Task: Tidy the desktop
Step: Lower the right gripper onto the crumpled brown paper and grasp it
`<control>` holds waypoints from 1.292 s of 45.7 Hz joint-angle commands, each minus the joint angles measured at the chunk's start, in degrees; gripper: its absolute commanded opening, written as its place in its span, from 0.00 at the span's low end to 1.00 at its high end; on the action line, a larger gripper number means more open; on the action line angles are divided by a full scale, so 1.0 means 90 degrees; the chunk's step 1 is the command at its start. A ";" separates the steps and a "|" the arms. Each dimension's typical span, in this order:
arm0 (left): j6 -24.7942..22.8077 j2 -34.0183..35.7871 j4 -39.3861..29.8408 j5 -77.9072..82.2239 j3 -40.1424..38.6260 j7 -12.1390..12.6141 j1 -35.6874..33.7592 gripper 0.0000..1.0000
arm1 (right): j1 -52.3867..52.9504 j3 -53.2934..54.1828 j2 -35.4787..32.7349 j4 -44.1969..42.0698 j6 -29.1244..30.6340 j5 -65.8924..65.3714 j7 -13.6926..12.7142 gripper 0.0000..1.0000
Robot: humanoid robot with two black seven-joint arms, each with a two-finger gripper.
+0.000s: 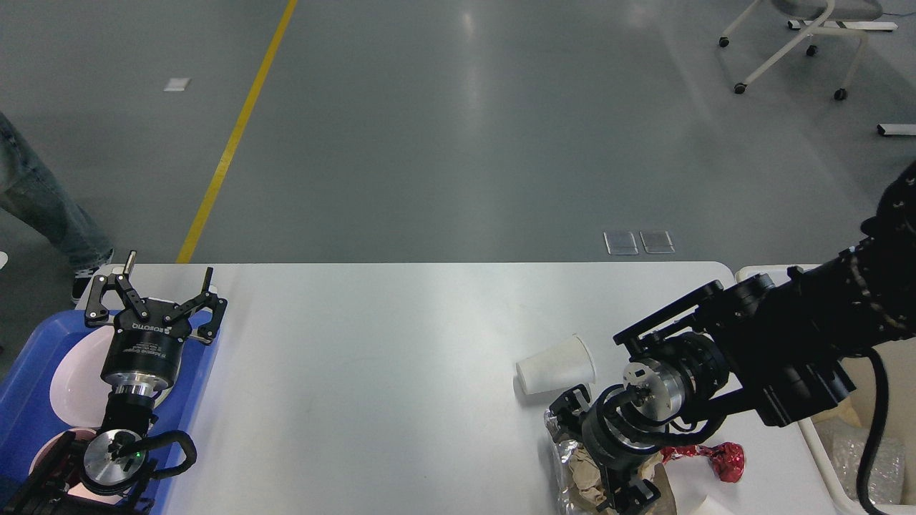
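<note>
The white desktop [372, 357] carries litter at its front right. A white paper cup [557, 365] lies on its side. In front of it a silver foil bag [560, 449] holds crumpled brown paper [581, 481]. A red foil wrapper [708, 455] lies to the right. My right gripper [601, 458] points down over the foil bag, its fingers spread on either side; its body hides most of the bag and the fingertips. At the far left my left gripper [154, 304] stands open and empty above the blue tray [28, 379].
A cream bin [823, 447] with bubble wrap [880, 465] stands off the right edge. The tray holds white dishes [75, 383]. A white scrap [710, 506] lies at the front edge. A person's leg [36, 207] is beyond the left corner.
</note>
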 commanded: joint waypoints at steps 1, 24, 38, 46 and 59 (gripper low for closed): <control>0.0000 -0.0001 0.0000 0.0000 0.0000 0.0002 0.0000 0.97 | -0.0412 0.0094 0.0097 -0.0482 -0.0143 -0.0008 0.0000 0.99; 0.0000 -0.0001 0.0000 0.0000 0.0000 0.0002 0.0000 0.97 | -0.1389 0.0104 0.0312 -0.1498 -0.0661 0.0402 -0.0010 0.98; 0.0000 -0.0001 0.0000 0.0000 0.0000 0.0002 0.0000 0.96 | -0.1585 0.0094 0.0410 -0.1870 -0.0612 0.0529 -0.0010 0.97; 0.0000 -0.0001 0.0000 0.0000 0.0000 0.0002 0.0000 0.97 | -0.1604 0.0094 0.0449 -0.1870 -0.0583 0.0568 -0.0010 0.68; 0.0000 -0.0001 0.0000 0.0000 0.0000 0.0002 0.0000 0.96 | -0.1604 0.0094 0.0527 -0.1870 -0.0564 0.0617 -0.0058 0.00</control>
